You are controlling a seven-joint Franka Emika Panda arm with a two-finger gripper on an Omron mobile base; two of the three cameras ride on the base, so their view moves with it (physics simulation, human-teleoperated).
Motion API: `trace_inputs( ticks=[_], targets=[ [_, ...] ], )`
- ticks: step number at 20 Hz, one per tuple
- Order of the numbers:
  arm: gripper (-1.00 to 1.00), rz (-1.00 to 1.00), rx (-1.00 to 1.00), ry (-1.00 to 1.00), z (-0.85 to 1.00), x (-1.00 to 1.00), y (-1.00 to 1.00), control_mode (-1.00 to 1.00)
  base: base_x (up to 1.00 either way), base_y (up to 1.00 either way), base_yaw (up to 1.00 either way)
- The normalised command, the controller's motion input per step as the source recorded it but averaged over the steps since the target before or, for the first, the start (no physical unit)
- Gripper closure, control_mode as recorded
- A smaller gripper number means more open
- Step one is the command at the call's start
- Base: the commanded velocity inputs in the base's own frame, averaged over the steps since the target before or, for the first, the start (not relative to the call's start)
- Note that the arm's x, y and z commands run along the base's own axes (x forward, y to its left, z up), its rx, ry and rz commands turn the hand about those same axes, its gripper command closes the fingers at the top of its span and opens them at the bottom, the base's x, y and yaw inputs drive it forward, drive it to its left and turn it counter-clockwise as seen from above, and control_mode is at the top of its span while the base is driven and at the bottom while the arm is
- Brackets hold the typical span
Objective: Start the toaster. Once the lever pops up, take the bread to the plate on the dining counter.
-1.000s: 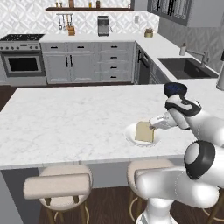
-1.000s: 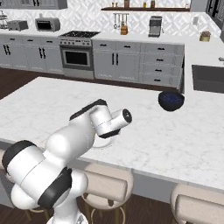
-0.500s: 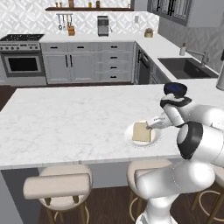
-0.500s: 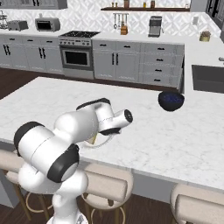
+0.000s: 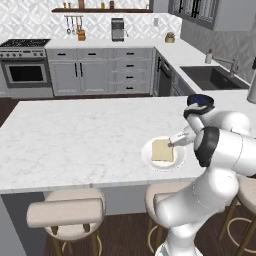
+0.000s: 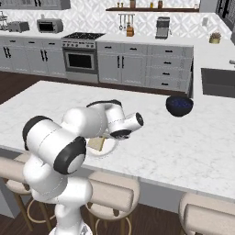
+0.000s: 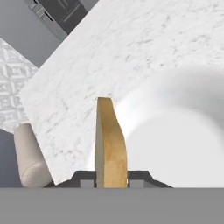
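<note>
Bread (image 5: 162, 150) over plate (image 5: 150, 159) (hand (image 5: 171, 142) at edge)

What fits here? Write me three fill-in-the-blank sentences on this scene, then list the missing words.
1. The bread is held over the white ____.
2. The plate sits on the dining counter, whose top looks like white ____.
3. The dark blue bowl stands on the same ____ as the plate.
4. In the hand view, the bread's edge sits between the ____ of the tool.

Missing words: plate; marble; counter; fingertips
</note>
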Motion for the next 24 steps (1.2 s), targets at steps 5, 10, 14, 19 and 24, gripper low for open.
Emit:
trace_inputs(
  ticks=[5, 10, 14, 19, 24],
  targets=[
    [-1.0, 0.06, 0.0, -0.07, 0.0, 0.0, 0.0, -1.0, 0.0, 0.0, 0.0],
    [-1.0, 0.02, 0.0, -0.09, 0.0, -0.13, -0.2, -1.0, 0.0, 0.0, 0.0],
    [-1.0, 0.0, -0.03, -0.13, 0.0, -0.29, -0.39, -1.0, 0.0, 0.0, 0.0],
    [-1.0, 0.0, -0.11, -0.04, 0.07, -0.16, -0.15, -1.0, 0.0, 0.0, 0.0],
    [-1.0, 0.0, -0.1, 0.0, 0.45, -0.23, -0.17, -1.0, 0.0, 0.0, 0.0]
  ],
)
